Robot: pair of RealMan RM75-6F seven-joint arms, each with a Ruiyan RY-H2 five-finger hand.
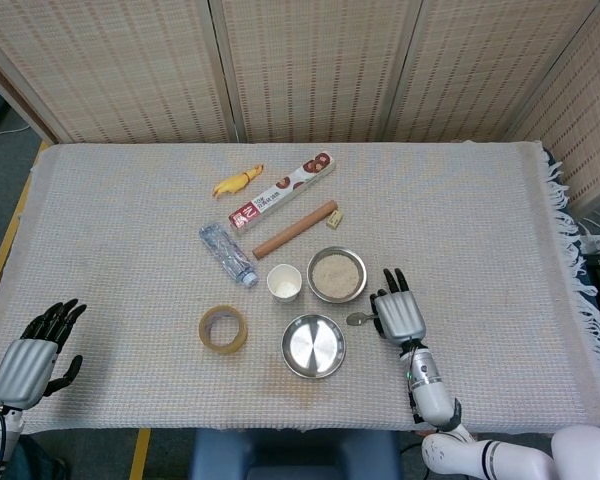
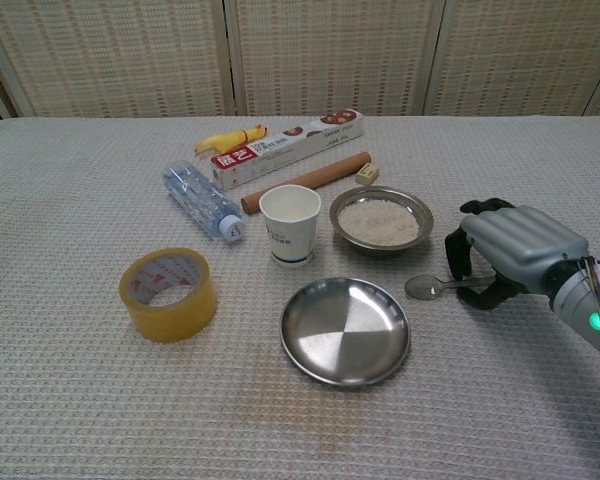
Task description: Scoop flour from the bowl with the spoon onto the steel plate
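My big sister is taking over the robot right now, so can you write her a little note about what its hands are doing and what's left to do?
Right hand: over the handle of the small metal spoon, fingers curled down around it; a firm grip cannot be confirmed. The spoon lies on the cloth.
Left hand: empty, fingers apart, at the near left table edge.
Round steel bowl of flour: just beyond the spoon, partly filled.
Flat round steel plate: near side of the bowl, bare.
Done: hand brought to the spoon.
Left: secure the spoon, lift it, scoop flour, tip it onto the plate.
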